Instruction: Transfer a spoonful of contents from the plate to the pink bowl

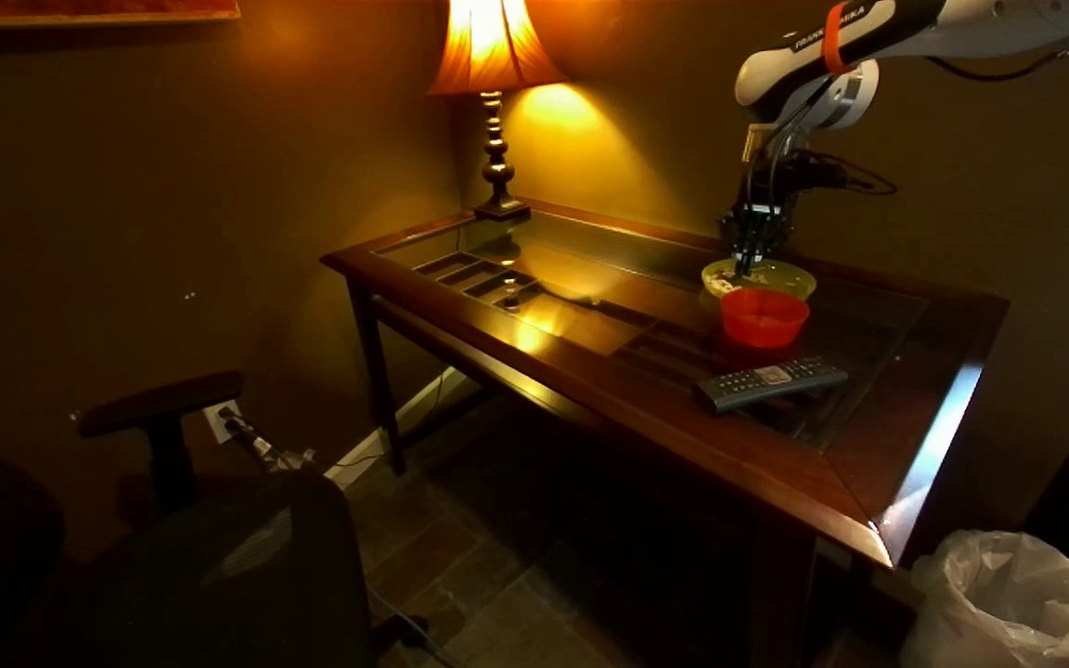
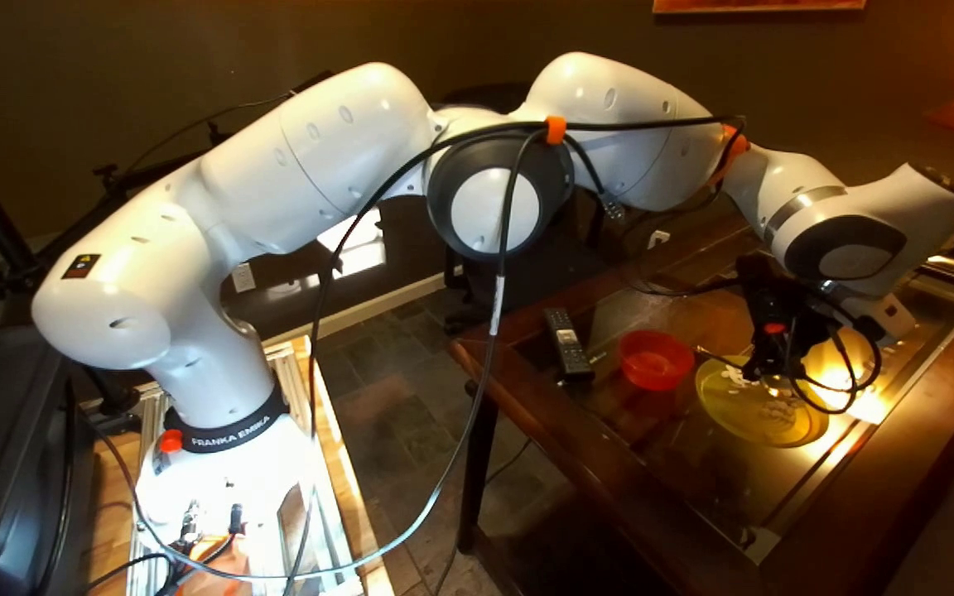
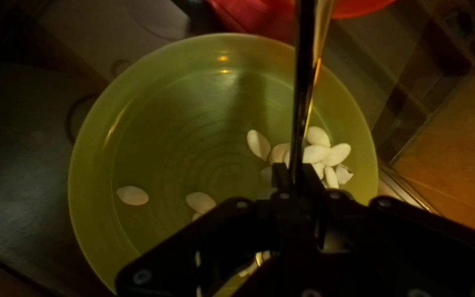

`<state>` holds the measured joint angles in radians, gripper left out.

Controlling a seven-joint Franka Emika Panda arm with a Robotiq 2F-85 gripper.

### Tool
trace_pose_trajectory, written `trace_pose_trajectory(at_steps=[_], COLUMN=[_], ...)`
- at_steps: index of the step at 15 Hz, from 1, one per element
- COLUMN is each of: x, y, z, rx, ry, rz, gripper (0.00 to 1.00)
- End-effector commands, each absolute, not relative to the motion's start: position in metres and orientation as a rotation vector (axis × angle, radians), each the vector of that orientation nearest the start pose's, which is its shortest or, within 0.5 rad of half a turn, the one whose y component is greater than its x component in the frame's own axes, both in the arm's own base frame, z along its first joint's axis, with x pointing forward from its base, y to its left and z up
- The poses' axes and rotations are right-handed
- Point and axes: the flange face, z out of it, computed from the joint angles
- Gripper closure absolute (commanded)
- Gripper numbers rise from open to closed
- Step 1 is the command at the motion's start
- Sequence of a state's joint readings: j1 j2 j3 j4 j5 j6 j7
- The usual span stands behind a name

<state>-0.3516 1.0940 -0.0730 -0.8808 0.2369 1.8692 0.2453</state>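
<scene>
The plate (image 3: 167, 136), a wide, shallow yellow-green dish, sits on the glass-topped table (image 1: 906, 445). In it, as the wrist view shows, lie pale seeds (image 3: 316, 154): most gathered in a cluster between 2 and 3 o'clock, one alone near 9 o'clock, and a couple just off the centre toward 8 o'clock, the lower of these partly covered by the gripper (image 3: 297, 175). The gripper points down over the dish, its jaws drawn together on the handle of a metal spoon (image 3: 303, 95), with only the handle's thickness between them. From the jaws that handle runs to 12 o'clock in the wrist view, passing over the rim; the scooping end is hidden behind the gripper, so what it carries cannot be told.

In an exterior view the pink bowl (image 2: 656, 361), narrower than the plate and bright red in this light, stands upright just beside it at 10 o'clock; whether the two touch cannot be told. The bowl's inside shows the same red as its wall. At the bowl's 9 o'clock there lies a dark remote control (image 2: 568, 343).

Farther out, in an exterior view, a lit lamp (image 1: 495, 65) stands on the table at 10 o'clock from the plate; a whitish, bag-lined bin (image 1: 952, 603) sits lower at 5 o'clock, its depths too dim to read, and a black chair (image 1: 228, 557) is at 8 o'clock
</scene>
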Motion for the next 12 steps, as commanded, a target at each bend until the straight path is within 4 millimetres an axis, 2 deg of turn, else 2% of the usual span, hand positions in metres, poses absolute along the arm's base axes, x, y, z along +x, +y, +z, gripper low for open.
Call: trace_pose_trajectory(at_steps=[1, 8, 12], x=[0.7312, 0.7320, 0.7348], y=[-0.2913, -0.2949, -0.2906], z=[0.2128, 0.2126, 0.2143], rx=[-2.703, -2.602, -2.571], ry=[1.131, 1.315, 1.411], rz=[0.094, 0.070, 0.024], gripper=[0.98, 0.98, 0.98])
